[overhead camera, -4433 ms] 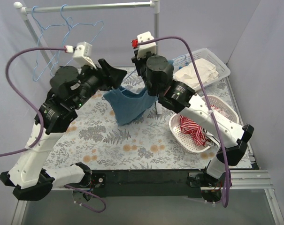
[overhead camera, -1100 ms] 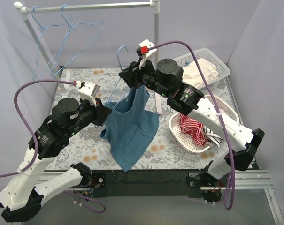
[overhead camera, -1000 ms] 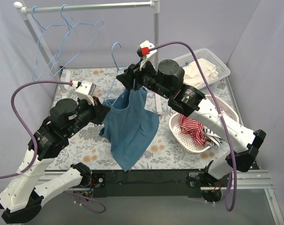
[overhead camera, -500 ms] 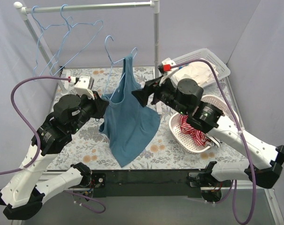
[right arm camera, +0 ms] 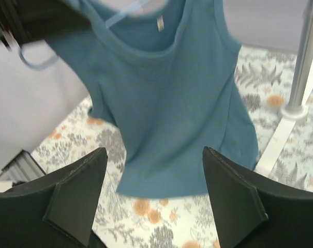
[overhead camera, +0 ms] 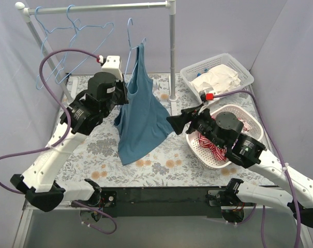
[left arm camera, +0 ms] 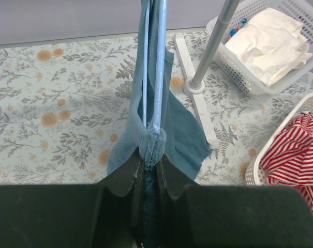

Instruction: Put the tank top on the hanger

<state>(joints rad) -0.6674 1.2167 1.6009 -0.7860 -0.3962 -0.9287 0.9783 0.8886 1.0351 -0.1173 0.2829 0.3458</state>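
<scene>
My left claw (left arm camera: pixel 150 155) is pinched shut on one shoulder of the tank top (overhead camera: pixel 140 119), with the hanger (left arm camera: pixel 159 77) wire running through the cloth. The top hangs over the flowered worktop (overhead camera: pixel 94 150), with the hanger's hook up near the metal rail (overhead camera: pixel 94 8) at the far side. My right claw (right arm camera: pixel 153 152) is spread wide and empty, facing the top's front. Two more hangers (overhead camera: pixel 68 31) hang from the rail. To the right sit a basket of white cloths (overhead camera: pixel 218 77) and a round basket (overhead camera: pixel 195 142) holding a striped garment (overhead camera: pixel 213 144). Plain grey walls close in the space.
</scene>
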